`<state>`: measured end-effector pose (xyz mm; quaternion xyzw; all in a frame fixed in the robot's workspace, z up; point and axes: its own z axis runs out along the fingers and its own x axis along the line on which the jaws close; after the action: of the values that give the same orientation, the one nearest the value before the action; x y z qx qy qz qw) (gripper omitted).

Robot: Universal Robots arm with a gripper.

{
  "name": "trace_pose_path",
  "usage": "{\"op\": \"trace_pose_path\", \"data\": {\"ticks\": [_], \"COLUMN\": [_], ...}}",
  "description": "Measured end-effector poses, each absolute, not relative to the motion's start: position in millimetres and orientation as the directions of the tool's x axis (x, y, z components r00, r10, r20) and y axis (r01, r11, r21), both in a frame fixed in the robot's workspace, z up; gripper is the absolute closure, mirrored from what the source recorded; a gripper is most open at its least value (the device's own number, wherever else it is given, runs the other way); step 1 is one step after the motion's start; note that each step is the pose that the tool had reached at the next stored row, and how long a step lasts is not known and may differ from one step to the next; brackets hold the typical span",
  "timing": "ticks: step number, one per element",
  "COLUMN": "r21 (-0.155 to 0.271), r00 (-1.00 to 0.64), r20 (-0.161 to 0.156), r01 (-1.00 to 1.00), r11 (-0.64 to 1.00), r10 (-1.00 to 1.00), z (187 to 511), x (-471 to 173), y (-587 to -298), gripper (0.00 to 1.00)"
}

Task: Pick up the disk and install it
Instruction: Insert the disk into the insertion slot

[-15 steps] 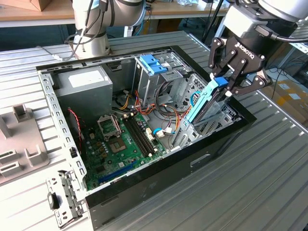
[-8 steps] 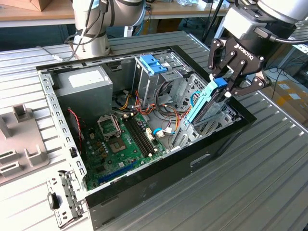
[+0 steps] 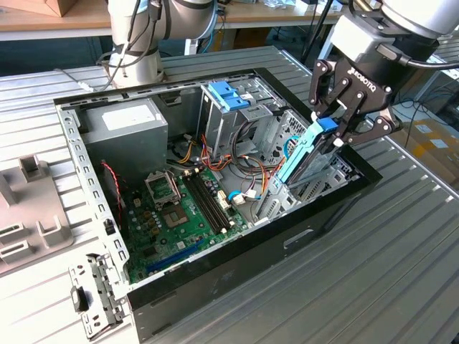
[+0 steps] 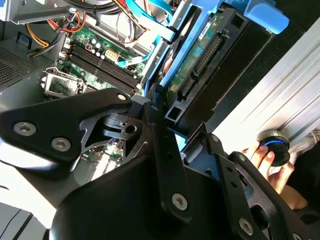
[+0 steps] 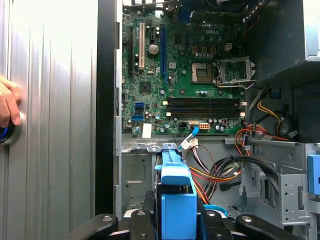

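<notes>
In the exterior view the gripper (image 3: 338, 127) is clamped on the blue-framed upper end of the disk (image 3: 305, 154), which hangs straight off the fingers with no gap between tool and part. The disk's long axis is tilted, sloping from the gripper down toward the exterior view's left. Its lower end is inside the case (image 3: 287, 247), among the metal walls of the bay (image 3: 315, 188) at the case's end on the exterior view's right. Whether that end is in the bay's guides I cannot tell. By my judgement, the relation that matters is this slope of the disk against the bay's opening. In the second wrist view the disk (image 4: 200, 60) runs away from the gripper (image 4: 175, 120) with its green circuit face showing, blue frame along its sides, and the board (image 4: 95, 55) beyond it. Outside the case a hand (image 4: 267, 162) rests on a round knob (image 4: 274, 145) on the table (image 4: 280, 90). In the first wrist view the disk (image 5: 175, 195) is seen edge-on between the closed fingers, its long axis pointing away from the gripper (image 5: 177, 222) toward the board (image 5: 190, 75), with bay metal (image 5: 135, 175) just beside it. The hand (image 5: 7, 105) lies on the table (image 5: 55, 100), well apart from the disk.
</notes>
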<state>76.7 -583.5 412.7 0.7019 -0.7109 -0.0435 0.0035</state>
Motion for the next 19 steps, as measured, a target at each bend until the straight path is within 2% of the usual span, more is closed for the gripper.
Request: {"op": "trace_pose_path", "data": {"ticks": [5,6,7,10,11,16,19], "r21": [0.067,0.067,0.067,0.067,0.067,0.067,0.067], "r00": [-0.015,-0.015,-0.015,-0.015,-0.015,-0.015,-0.015], "r20": [-0.056,-0.056,-0.056,-0.056,-0.056,-0.056,-0.056], "r01": [-0.998,-0.998,-0.998,-0.998,-0.998,-0.998,-0.998], "r11": [0.011,0.011,0.011,0.011,0.011,0.011,0.011], "r10": [-0.998,-0.998,-0.998,-0.998,-0.998,-0.998,-0.998], "z": [412.5,412.4,412.4,412.2,412.1,411.8,411.7], "x": [76.7,76.7,76.7,76.7,76.7,76.7,76.7], "y": [-583.5,-583.5,-583.4,-583.5,-583.4,-583.5,-583.5], "gripper": [0.64,0.62,0.56,0.56,0.58,0.89,0.89]}}
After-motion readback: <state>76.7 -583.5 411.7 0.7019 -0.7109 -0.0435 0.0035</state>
